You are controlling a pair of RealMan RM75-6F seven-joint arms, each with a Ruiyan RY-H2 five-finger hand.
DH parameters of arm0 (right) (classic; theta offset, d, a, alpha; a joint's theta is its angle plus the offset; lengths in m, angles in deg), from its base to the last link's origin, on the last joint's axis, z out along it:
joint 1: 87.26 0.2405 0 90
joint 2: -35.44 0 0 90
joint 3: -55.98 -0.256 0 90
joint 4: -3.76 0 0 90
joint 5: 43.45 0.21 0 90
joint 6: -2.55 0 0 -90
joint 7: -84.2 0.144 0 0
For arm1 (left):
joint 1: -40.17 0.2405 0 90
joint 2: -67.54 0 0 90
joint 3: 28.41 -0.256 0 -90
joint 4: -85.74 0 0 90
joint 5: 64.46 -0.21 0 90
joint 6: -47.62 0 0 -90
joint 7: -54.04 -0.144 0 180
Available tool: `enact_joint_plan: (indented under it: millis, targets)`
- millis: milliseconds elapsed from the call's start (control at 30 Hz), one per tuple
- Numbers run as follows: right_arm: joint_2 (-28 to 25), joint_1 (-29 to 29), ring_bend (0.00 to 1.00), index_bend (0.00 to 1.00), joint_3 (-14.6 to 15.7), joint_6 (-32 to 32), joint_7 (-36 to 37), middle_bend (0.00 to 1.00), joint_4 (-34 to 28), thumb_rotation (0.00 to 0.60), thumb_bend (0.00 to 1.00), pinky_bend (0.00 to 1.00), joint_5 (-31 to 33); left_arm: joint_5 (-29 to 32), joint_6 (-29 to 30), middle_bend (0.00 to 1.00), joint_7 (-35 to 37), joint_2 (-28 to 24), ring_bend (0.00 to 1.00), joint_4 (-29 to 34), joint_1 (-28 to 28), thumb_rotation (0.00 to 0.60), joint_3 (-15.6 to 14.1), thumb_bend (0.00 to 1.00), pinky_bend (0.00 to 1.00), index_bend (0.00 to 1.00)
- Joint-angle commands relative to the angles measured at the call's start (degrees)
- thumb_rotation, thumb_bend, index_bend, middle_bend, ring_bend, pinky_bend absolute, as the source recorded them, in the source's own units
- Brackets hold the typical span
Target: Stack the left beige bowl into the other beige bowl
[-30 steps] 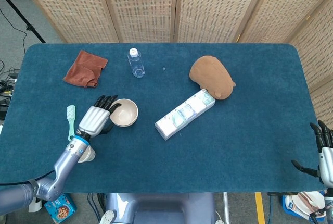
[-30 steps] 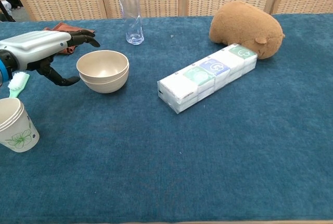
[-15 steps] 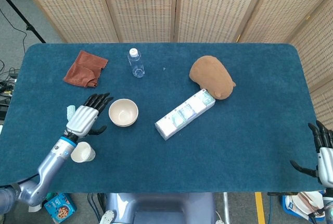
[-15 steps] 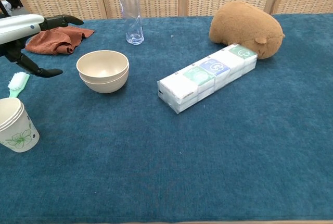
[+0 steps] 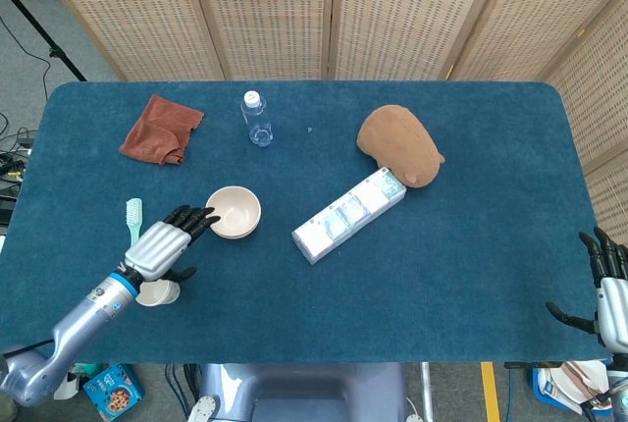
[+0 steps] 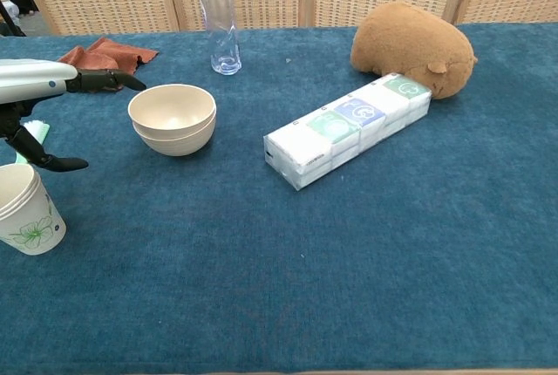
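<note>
Fingers of the left hand [image 5: 165,245] are spread and hold nothing; the dark tips reach toward the bowls without touching them. Over the last second this hand has drawn back toward the lower left of the head view, from right against the bowl's rim to a spot just beside it, partly above the white paper cup with a green flower print [image 6: 24,209]. The right hand [image 5: 605,290] waits at the lower right edge, fingers apart and empty.

Just beyond the left hand sit the two beige bowls [image 6: 173,119], in the left centre of the frame: in the chest view one already rests inside the other, with a double rim showing. With the hand released and retreating, the stacking looks done.

A mint-green toothbrush [image 5: 133,225] lies left of the hand. Right of centre is a long white strip of tissue packs [image 5: 349,214], touching a brown plush animal [image 5: 397,144] behind it. Farther up are a clear plastic water bottle [image 5: 257,119] and a crumpled rust-brown cloth [image 5: 159,129] at upper left.
</note>
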Motion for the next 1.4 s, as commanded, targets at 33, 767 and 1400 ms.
enact_joint_plan:
  millis: [33, 767, 1400]
  targets:
    - [-0.02, -0.01, 0.0, 0.0, 0.0, -0.02, 0.02, 0.0, 0.0, 0.6, 0.0, 0.0, -0.01, 1.11, -0.95, 0.0, -1.14, 0.15, 0.0, 0.55, -0.25, 0.6, -0.12, 0.28, 0.0, 0.0]
    - [0.01, 0.05, 0.0, 0.0, -0.04, 0.14, 0.07, 0.0, 0.03, 0.6, 0.0, 0.0, 0.26, 3.65, -3.5, 0.0, -2.45, 3.66, 0.0, -1.57, -0.71, 0.6, -0.77, 0.28, 0.0, 0.0]
    - [0.03, 0.08, 0.0, 0.0, -0.06, 0.16, 0.07, 0.0, -0.05, 0.6, 0.0, 0.0, 0.31, -4.06, 8.1, 0.0, 6.56, -0.51, 0.0, -0.52, 3.15, 0.6, 0.91, 0.24, 0.0, 0.0]
